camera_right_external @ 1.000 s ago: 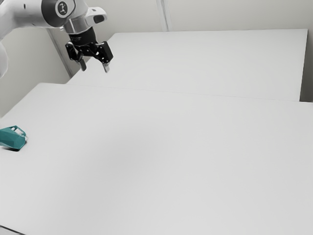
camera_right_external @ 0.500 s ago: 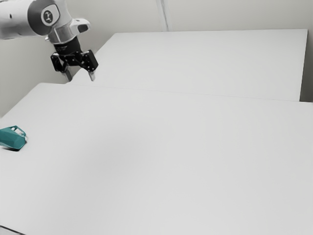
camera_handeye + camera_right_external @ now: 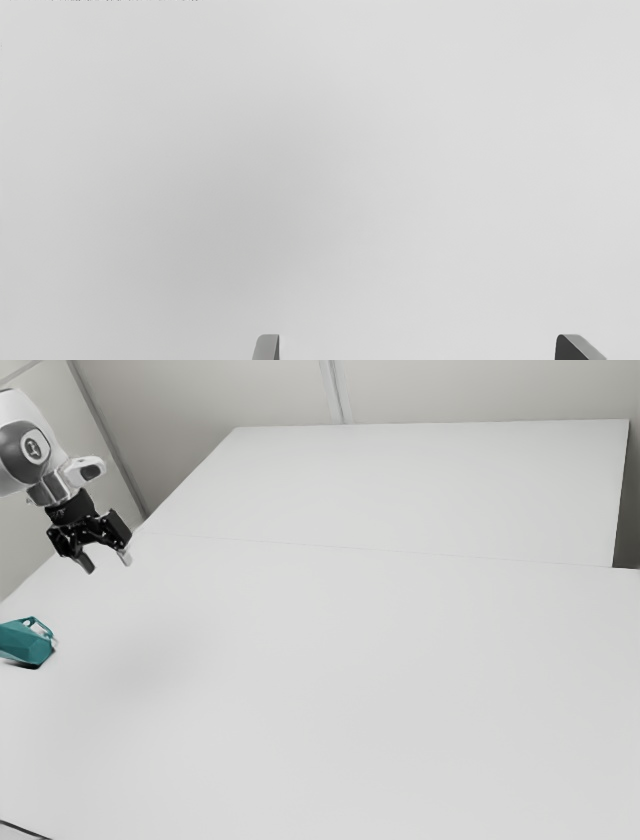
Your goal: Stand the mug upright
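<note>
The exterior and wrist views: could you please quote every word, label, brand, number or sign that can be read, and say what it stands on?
Round emblem on the arm: a pale mark, too small to read.
Teal mug: no lettering on the visible side.
Otherwise none: no legible text in either view.

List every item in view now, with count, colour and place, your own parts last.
mug: one, teal, on its side on the table, cut off by the exterior view's left edge
table: one, near-white, under the mug
panel: one, near-white, beyond the table
wall: at least one, pale grey, behind the panel
thin line: one, dark, exterior view's bottom left corner
arm: one, white and grey, exterior view's upper left
gripper: one, black with grey fingertips, open above the table
</note>
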You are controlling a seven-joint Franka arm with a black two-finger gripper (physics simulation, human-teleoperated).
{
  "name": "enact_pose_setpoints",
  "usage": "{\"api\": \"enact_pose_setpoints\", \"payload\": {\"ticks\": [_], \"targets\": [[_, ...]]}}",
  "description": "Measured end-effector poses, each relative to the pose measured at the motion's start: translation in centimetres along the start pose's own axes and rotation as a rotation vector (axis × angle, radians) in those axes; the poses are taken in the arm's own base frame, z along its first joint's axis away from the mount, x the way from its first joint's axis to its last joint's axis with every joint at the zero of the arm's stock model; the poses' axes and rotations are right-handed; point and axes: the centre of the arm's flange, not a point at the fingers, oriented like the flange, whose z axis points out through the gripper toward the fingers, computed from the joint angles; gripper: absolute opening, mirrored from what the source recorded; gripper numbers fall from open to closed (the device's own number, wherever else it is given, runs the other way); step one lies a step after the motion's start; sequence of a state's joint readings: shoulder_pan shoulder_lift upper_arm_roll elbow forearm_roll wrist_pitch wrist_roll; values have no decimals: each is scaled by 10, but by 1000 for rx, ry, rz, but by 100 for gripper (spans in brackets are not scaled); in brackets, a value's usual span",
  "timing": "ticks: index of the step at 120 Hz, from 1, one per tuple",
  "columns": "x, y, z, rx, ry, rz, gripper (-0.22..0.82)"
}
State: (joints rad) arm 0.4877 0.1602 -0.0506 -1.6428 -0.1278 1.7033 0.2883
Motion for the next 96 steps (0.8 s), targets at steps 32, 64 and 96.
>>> {"api": "enact_pose_setpoints", "payload": {"ticks": [32, 64, 96], "targets": [[-7, -110, 20, -87, 46, 66, 60], [-12, -214, 35, -142, 147, 118, 60], [-7, -315, 59, -135, 218, 188, 60]]}}
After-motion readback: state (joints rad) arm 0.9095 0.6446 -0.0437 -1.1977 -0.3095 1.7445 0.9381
